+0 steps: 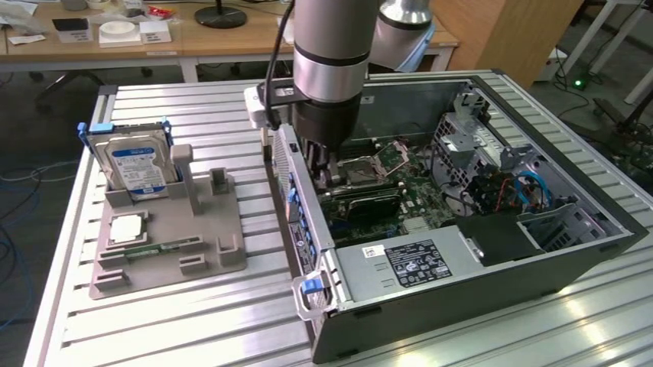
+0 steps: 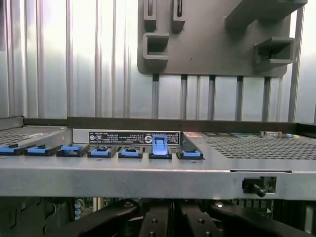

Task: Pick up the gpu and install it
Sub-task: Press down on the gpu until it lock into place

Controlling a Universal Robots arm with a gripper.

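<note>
The black two-fingered gripper (image 1: 324,164) reaches down inside the open grey computer case (image 1: 571,260), jaws pressed together above the green motherboard (image 1: 393,195) beside the case's rear wall, and I can make out the gpu.

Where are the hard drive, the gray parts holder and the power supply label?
Hard drive (image 1: 138,167): exterior view, on its blue label.
Gray parts holder (image 1: 204,229): exterior view, on its bare base.
Power supply label (image 1: 417,262): exterior view, middle of the sticker.
</note>
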